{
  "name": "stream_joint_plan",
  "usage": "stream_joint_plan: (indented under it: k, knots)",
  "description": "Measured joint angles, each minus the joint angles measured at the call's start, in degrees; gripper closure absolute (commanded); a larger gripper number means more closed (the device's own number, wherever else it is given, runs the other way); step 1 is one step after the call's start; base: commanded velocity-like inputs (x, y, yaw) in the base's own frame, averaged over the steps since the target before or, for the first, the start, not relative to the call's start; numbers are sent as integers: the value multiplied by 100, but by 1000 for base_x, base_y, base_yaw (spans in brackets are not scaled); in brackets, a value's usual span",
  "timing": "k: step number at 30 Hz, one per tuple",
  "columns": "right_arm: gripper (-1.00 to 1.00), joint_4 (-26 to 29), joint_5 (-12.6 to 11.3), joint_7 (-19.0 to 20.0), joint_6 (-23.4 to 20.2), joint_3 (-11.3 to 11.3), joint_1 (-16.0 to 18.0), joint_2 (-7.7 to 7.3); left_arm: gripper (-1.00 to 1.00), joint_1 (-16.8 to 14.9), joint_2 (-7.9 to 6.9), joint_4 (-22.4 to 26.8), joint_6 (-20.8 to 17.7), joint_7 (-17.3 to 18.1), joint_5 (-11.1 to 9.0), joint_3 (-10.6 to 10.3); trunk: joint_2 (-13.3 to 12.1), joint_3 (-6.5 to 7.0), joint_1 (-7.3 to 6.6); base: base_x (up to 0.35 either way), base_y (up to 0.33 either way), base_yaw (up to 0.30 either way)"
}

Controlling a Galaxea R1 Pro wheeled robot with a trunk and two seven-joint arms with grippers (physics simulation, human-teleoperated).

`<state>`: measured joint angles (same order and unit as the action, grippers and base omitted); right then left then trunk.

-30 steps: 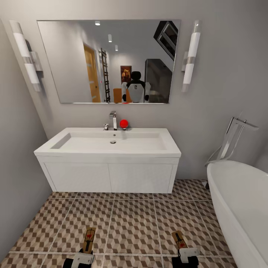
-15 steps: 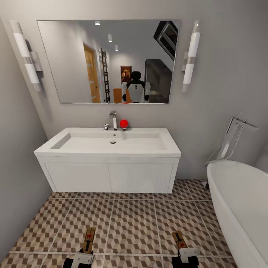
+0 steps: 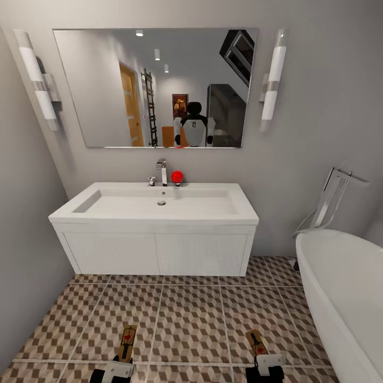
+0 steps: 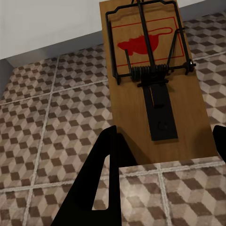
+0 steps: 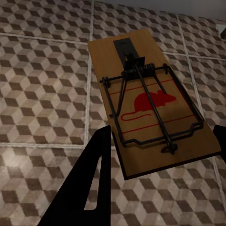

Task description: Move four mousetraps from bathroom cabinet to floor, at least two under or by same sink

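Note:
I hold two mousetraps low over the bathroom floor (image 3: 191, 319), in front of the white sink (image 3: 159, 205). My left gripper (image 3: 120, 365) is shut on one mousetrap (image 3: 127, 340), a brown board with a dark spring bar and a red mouse mark. The left wrist view shows this mousetrap (image 4: 153, 89) sticking out past my left gripper (image 4: 165, 136), over the floor (image 4: 52, 117). My right gripper (image 3: 267, 363) is shut on the other mousetrap (image 3: 256, 343). In the right wrist view that mousetrap (image 5: 150, 110) sits tilted in my right gripper (image 5: 162, 134). The cabinet is in view.
The sink's white vanity (image 3: 157, 252) hangs on the far wall with a gap beneath it. A white bathtub (image 3: 340, 292) with a chrome tap (image 3: 332, 197) fills the right side. A grey wall (image 3: 24, 239) closes the left. A mirror (image 3: 154, 88) hangs above the sink.

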<state>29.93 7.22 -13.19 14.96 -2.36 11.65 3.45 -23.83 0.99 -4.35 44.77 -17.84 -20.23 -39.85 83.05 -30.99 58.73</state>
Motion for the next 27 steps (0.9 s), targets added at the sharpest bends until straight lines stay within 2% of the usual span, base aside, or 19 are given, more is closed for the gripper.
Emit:
stream_joint_plan:
  k: [27]
  knots:
    - [100, 0, -4, 1, 0, -3, 0, 35, 100, 0, 0, 0, 0, 0, 0, 0, 0, 0, 0, 0, 0, 0]
